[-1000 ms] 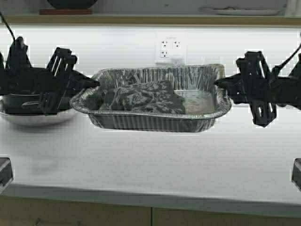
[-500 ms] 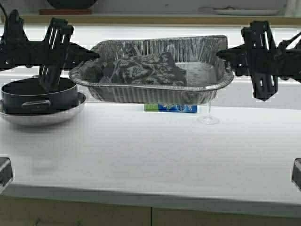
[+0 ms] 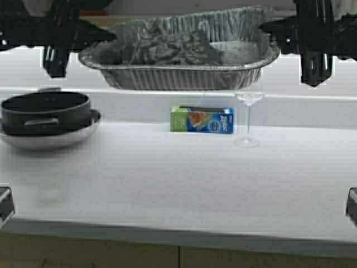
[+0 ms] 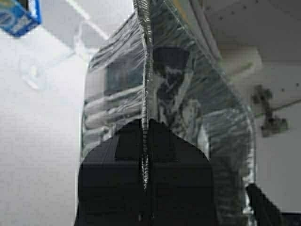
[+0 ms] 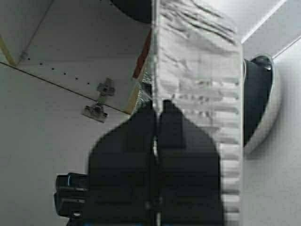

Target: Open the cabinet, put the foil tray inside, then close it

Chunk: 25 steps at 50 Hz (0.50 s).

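The foil tray (image 3: 178,75), a ribbed silver pan with dark crumpled stuff in it, hangs high above the counter, level, at the top of the high view. My left gripper (image 3: 109,36) is shut on the rolled rim at its left end, and my right gripper (image 3: 266,27) is shut on the rim at its right end. In the left wrist view the rim of the tray (image 4: 122,94) runs between the closed jaws of the left gripper (image 4: 145,132). The right wrist view shows the same for the tray (image 5: 202,70) and the right gripper (image 5: 155,110). White inner panels and a hinge of the cabinet (image 5: 70,37) (image 4: 268,110) lie behind the tray.
On the white counter (image 3: 178,184) a black pot (image 3: 47,111) sits in a round steel bowl (image 3: 50,138) at the left. A green and blue box (image 3: 202,120) and a wine glass (image 3: 248,111) stand against the back wall below the tray.
Both grippers have lifted the foil tray straight up, from just above the counter to the top of the high view. The box and the wine glass behind it now show.
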Motion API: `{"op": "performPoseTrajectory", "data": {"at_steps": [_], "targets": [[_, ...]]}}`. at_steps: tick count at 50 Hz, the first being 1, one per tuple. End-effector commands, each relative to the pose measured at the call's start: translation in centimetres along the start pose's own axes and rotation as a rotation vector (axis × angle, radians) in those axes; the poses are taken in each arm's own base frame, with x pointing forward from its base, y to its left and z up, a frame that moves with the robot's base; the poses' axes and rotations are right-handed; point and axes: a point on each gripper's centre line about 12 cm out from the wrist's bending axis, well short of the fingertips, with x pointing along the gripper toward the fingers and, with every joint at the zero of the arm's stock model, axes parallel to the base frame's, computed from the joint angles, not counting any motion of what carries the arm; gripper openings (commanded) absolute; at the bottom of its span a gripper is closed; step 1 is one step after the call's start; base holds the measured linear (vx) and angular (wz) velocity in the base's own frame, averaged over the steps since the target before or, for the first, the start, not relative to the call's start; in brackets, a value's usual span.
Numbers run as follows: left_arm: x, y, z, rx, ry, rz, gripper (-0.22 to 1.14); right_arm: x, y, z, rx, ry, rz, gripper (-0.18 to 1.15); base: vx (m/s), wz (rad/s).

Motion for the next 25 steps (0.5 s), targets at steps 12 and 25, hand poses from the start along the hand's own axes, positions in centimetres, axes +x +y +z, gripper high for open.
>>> {"op": "performPoseTrajectory", "data": {"at_steps": [12,25], "targets": [[0.9,-4.5,2.7,0.034,-0.038,-0.106,0.03,1.9,2.7,1.2,0.019,0.022,0.083,0.08,0.00,0.00],[3.1,-7.1,6.3,0.055,-0.051,-0.145,0.03,4.8,4.5,3.8,0.022,0.002,0.128,0.08,0.00,0.00]]}}
